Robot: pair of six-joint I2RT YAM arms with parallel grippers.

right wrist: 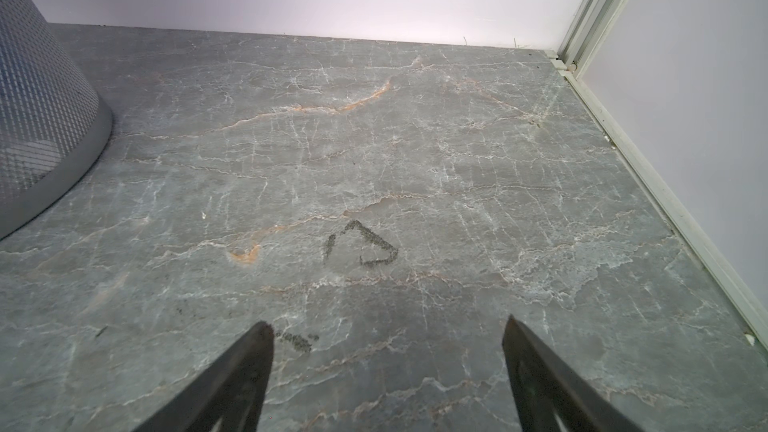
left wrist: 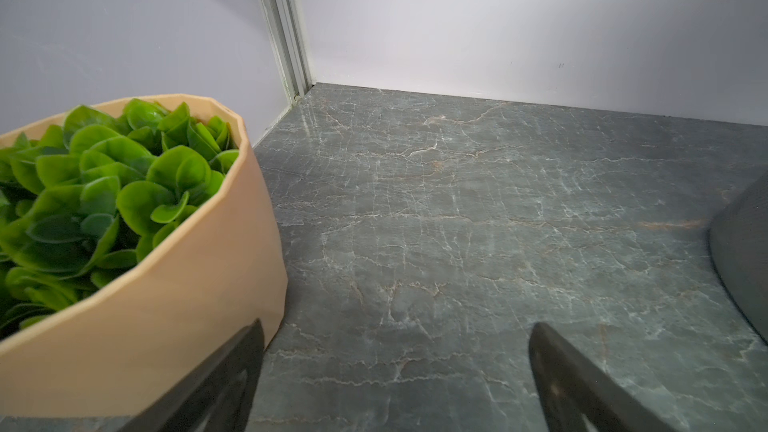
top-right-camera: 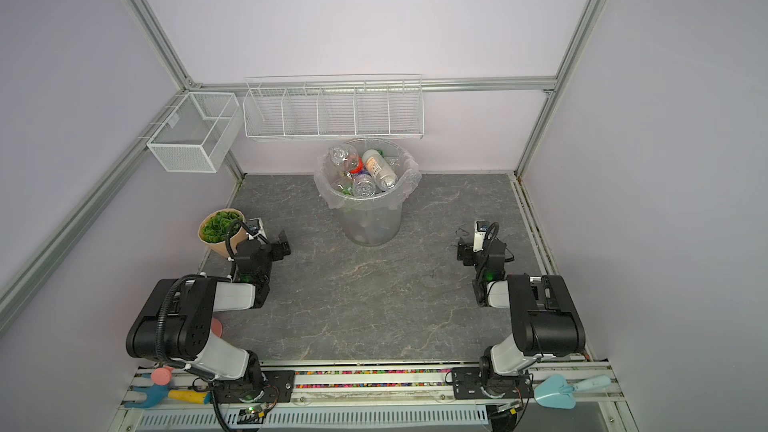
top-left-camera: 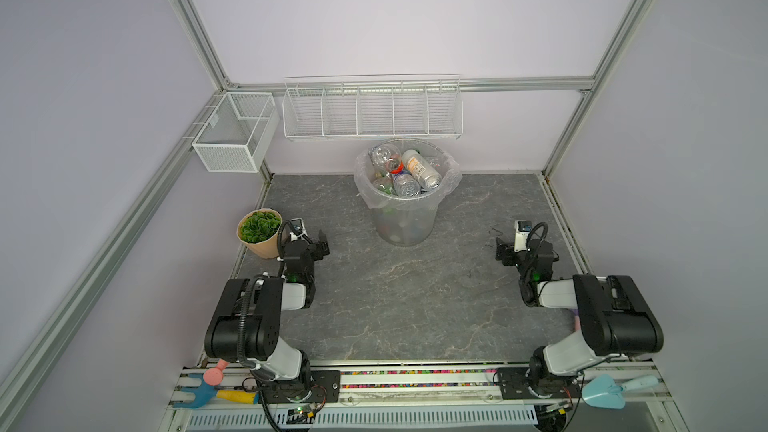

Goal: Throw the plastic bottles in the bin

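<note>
Marble tabletop (top-left-camera: 395,305) w/ bin (top-left-camera: 405,222) at back edge, poss. against wall (top-left-camera: 498,147).

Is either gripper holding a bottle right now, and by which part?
Nothing is held. The left gripper and right gripper are both open and empty; the visible bottles lie in the bin.

My left gripper (left wrist: 397,328) hangs left of the bin (top-left-camera: 405,222), jaws wide, empty. My right gripper (right wrist: 388,324) mirrors it opposite.
</note>
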